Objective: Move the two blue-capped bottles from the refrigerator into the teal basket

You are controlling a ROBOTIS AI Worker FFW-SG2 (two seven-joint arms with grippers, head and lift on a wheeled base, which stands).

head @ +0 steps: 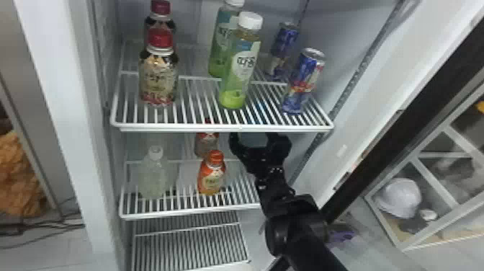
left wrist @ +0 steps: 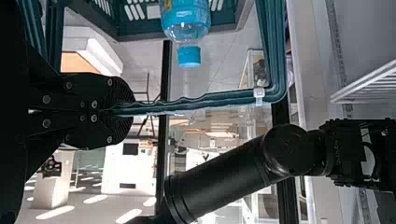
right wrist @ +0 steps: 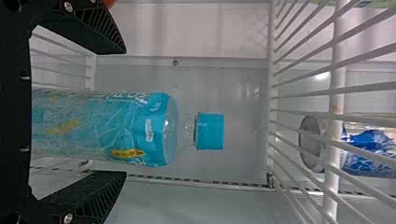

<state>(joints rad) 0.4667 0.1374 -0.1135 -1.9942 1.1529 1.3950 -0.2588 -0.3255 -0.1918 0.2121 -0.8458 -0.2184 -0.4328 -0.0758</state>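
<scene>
In the head view my right gripper (head: 260, 141) reaches in below the upper shelf's front edge. The right wrist view has the right gripper (right wrist: 125, 112) open, one finger on each side of a blue-capped bottle (right wrist: 159, 128) standing on the middle shelf; whether they touch it I cannot tell. In the left wrist view my left gripper (left wrist: 122, 110) is shut on the handle (left wrist: 201, 101) of the teal basket (left wrist: 175, 31). Another blue-capped bottle (left wrist: 186, 23) is at that basket, its cap toward the handle.
Above are the upper shelf (head: 223, 127), red-capped bottles (head: 158, 77), green bottles (head: 239, 68) and blue cans (head: 302, 81). On the middle shelf (head: 187, 212) stand a clear bottle (head: 153, 176) and an orange bottle (head: 211, 176). The refrigerator's side wall (head: 389, 72) is right of the arm.
</scene>
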